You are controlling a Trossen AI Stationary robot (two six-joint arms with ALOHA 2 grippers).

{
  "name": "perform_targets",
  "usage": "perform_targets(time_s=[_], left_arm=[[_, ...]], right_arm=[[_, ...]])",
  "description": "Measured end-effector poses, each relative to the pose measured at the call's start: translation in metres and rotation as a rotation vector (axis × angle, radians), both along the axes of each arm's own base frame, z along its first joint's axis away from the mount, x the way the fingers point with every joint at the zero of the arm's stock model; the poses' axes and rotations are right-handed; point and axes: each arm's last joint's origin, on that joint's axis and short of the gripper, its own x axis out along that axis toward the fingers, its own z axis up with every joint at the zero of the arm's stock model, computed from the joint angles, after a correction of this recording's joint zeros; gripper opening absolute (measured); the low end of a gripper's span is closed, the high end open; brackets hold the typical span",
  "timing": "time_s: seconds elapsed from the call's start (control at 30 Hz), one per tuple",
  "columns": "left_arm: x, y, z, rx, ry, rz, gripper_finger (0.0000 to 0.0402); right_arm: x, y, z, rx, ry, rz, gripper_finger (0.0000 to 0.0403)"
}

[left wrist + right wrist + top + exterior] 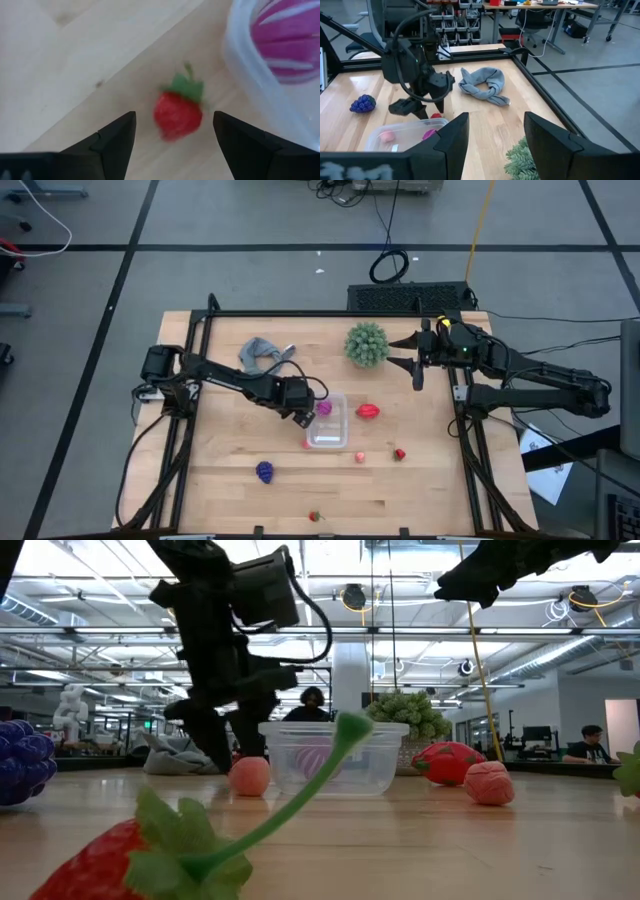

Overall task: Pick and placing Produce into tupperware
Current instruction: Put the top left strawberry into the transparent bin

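The clear, round-cornered tupperware (328, 422) at frame centre held a ribbed magenta piece (324, 408) (glossy plastic). The left gripper (174, 131) hung open, empty, straddling a small red strawberry (178, 114); the right gripper (492, 127) gaped empty.

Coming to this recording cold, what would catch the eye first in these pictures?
First, the left gripper, open and hovering at the left edge of the clear tupperware at mid-table, with a small strawberry on the wood between its fingers. A magenta piece already lies inside the tupperware. The spiky green plant stands out near the far edge, by the raised right gripper, also open.
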Motion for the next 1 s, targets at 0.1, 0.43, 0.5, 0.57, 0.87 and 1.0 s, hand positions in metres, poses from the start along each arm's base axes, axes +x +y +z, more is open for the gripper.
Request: perform_targets(time_s=[0.1, 0.43, 0.5, 0.57, 0.87, 1.0], left_arm=[[0.0005, 0.0005, -0.0032, -0.013, 0.007, -0.001, 0.0269], [0.0014, 0.0006, -0.0044, -0.014, 0.008, -0.027, 0.0269], [0.0010, 0.0006, -0.0045, -0.011, 0.014, -0.036, 0.0269], [0.0012, 0.0007, -0.0044, -0.003, 0.014, -0.053, 0.0269], [0.0012, 0.0014, -0.0043, 0.036, 0.022, -0.102, 0.0269], [0.0012, 0.0013, -0.0043, 0.038, 0.023, -0.110, 0.0269]], right_arm=[[-0.0001, 0.0000, 0.0001, 0.001, -0.001, -0.001, 0.0183], [-0.0001, 0.0000, 0.0001, 0.000, -0.001, 0.000, 0.0183], [-0.0001, 0.0000, 0.0001, 0.000, -0.001, -0.001, 0.0183], [-0.0001, 0.0000, 0.0001, 0.000, -0.001, 0.000, 0.0183], [-0.0001, 0.0000, 0.0001, 0.001, -0.001, -0.001, 0.0183], [-0.0001, 0.0000, 0.0001, 0.001, -0.001, 0.000, 0.0183]])
